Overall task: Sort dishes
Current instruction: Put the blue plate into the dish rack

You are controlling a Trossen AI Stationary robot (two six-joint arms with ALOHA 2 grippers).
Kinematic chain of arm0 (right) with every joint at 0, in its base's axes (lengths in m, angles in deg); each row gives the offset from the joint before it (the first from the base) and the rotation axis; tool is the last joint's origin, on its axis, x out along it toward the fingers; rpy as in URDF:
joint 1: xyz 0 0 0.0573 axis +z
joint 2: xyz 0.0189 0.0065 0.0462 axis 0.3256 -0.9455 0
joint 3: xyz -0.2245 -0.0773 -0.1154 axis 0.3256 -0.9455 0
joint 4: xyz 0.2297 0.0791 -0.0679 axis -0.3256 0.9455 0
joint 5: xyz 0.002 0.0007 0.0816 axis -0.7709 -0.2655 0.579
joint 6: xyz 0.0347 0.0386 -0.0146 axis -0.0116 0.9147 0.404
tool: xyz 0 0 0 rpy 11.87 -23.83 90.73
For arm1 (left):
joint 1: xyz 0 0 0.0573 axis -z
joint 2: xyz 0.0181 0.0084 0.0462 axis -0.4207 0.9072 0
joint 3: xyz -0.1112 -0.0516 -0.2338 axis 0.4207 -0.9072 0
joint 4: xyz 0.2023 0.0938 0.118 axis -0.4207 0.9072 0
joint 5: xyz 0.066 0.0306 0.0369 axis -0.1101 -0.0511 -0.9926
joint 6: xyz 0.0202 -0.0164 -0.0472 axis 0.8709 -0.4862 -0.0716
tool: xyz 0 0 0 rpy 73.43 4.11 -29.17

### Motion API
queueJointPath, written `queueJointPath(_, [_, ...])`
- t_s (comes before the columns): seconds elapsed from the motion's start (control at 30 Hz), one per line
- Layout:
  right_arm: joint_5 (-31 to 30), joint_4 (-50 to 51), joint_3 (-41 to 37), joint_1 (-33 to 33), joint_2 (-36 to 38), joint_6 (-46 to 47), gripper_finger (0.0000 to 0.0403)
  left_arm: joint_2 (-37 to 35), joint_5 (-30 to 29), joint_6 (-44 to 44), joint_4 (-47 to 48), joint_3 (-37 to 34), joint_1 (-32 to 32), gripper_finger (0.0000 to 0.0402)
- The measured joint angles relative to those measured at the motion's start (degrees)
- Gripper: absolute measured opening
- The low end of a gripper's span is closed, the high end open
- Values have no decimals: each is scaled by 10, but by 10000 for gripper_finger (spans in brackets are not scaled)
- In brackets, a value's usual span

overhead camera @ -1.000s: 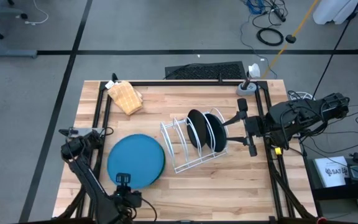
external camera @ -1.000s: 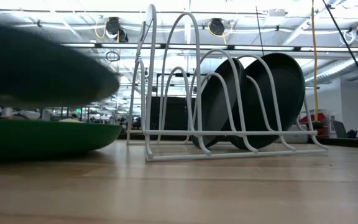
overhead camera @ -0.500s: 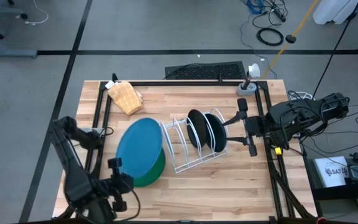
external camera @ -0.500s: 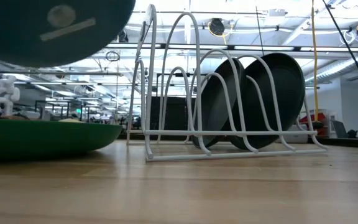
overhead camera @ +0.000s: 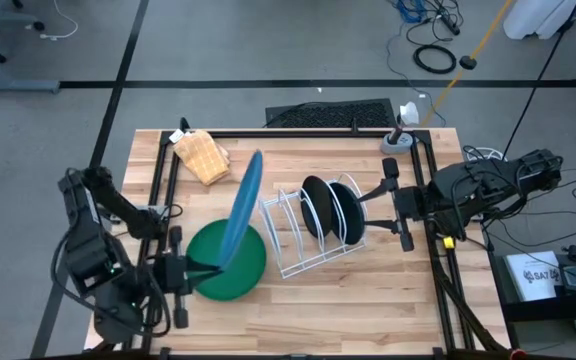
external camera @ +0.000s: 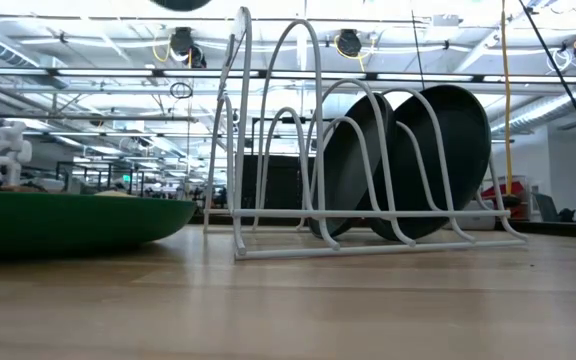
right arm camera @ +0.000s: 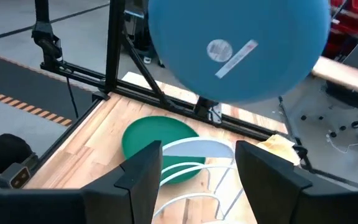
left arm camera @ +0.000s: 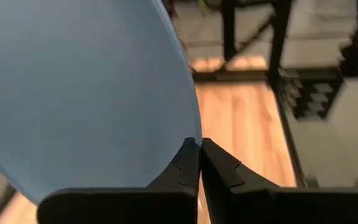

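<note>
The large bright blue plate (overhead camera: 244, 205) stands almost on edge in the air over the large green plate (overhead camera: 230, 264), which lies flat on the table. My left gripper (overhead camera: 200, 270) is shut on the blue plate. The blue plate's underside also shows in the right wrist view (right arm camera: 235, 43). The smaller black plate (overhead camera: 318, 208) and the smaller dark teal plate (overhead camera: 346, 210) stand upright in slots of the white wire rack (overhead camera: 293, 235). My right gripper (overhead camera: 373, 208) is open and empty just right of the rack. My left gripper pinches the blue plate's rim (left arm camera: 194, 127) between its two fingers, at the plate's lowest part. The fingers come roughly level from the table's left side. The plate rises above the fingers, tilted steeply, lifted clear of the green plate and the table.
A tan folded cloth (overhead camera: 203, 155) lies at the far left of the table. A black frame rail (overhead camera: 298, 133) runs along the far edge. Bare wood shows along the near edge (overhead camera: 348, 310).
My left gripper has lifted the blue plate off the green plate and turned. The plate has tipped from lying flat to standing nearly on edge, its free edge swinging up and toward the far side. The green plate underneath now shows.
</note>
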Motion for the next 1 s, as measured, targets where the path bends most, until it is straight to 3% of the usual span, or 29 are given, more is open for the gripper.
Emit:
queueJointPath(0.27, [-32, -36, 0, 0, 40, -47, 199, 28, -81, 156, -221, -14, -63, 7])
queueJointPath(0.47, [-31, -67, 0, 0, 82, -68, 199, 78, -78, 293, -407, -14, -121, 7])
queueJointPath(0.87, [-26, -70, 0, 0, 117, -101, 199, 219, -33, 475, -803, -15, -218, 7])
queueJointPath(1.0, [-26, -70, 0, 0, 116, -116, 199, 258, -47, 485, -857, -2, -236, 7])
